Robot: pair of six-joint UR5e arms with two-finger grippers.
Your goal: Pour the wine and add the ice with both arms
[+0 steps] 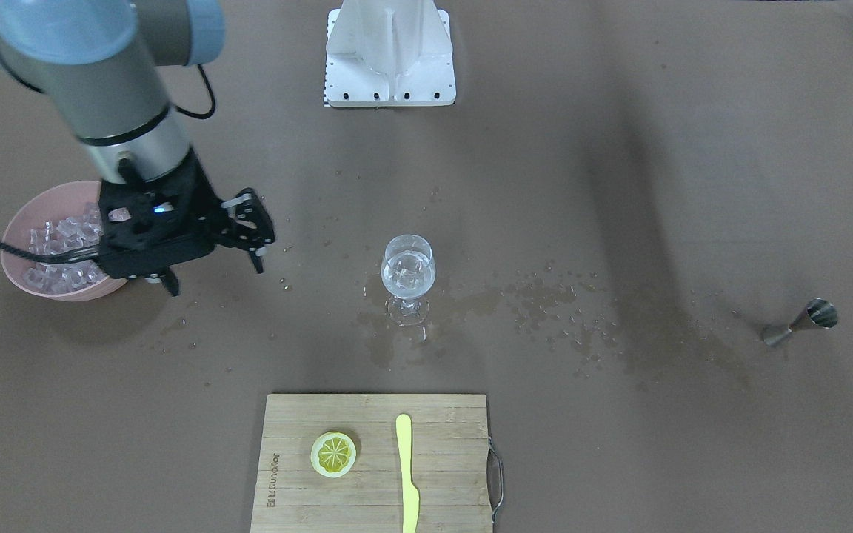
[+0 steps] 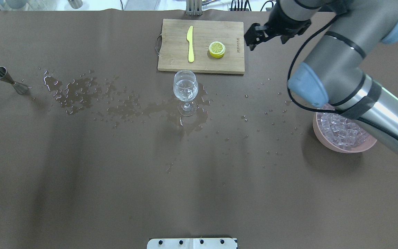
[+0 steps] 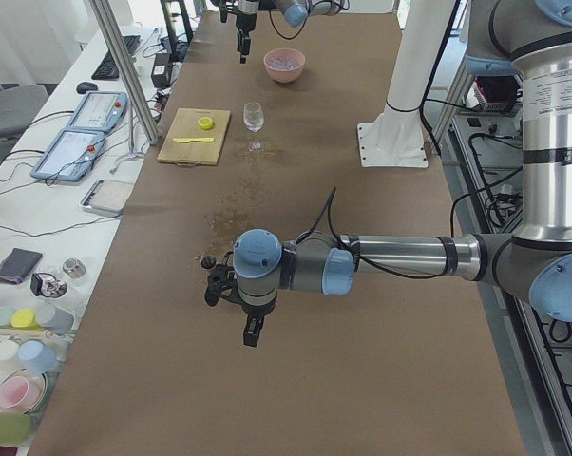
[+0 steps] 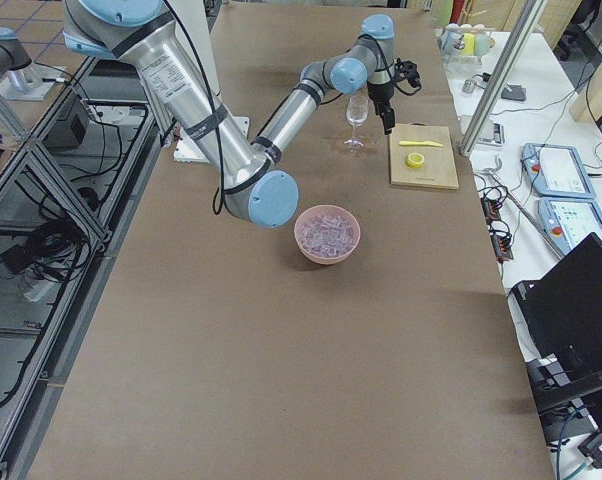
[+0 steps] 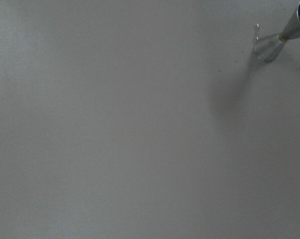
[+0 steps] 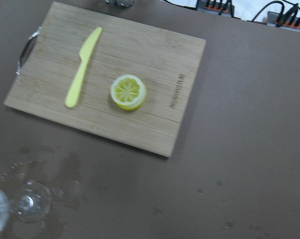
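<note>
**Markings.** The only writing I find is a dark printed mark along one short edge of the cutting board point(image 1: 441, 444). Its letters are too small and too turned for me to read in any view.

**Right arm.** The right gripper point(image 1: 213, 270) hangs above the worktop point(image 1: 619, 185), just beside the pink bowl point(image 1: 15, 222), on the side toward the glass point(image 1: 408, 274). Its fingers point(image 1: 258, 260) are spread wide and carry nothing. The arm covers part of the bowl in both table views.

**Left arm.** The left gripper point(image 3: 234, 306) appears only in the left side view, high over the worktop near the steel jigger point(image 1: 800, 322). I cannot tell how its fingers stand. The left wrist camera shows bare worktop, with the jigger cut off at the top right corner.

**Task items.**
- The ice point(image 1: 64, 237) is heaped in the pink bowl.
- The glass stands upright near the middle of the worktop, between the bowl and the jigger.
- The wine point(image 1: 408, 281) sits low in the glass. A few clear lumps show in it, but I cannot separate cubes from liquid with confidence.
- Wet patches and droplets lie around the foot of the glass and run toward the jigger.

**Other items.** A lemon half point(image 1: 334, 453), cut face up, and a yellow knife point(image 1: 406, 474) lie apart on the board. The front view cuts off the board's near edge, and the right wrist view cuts off most of the glass at its lower left corner.
</note>
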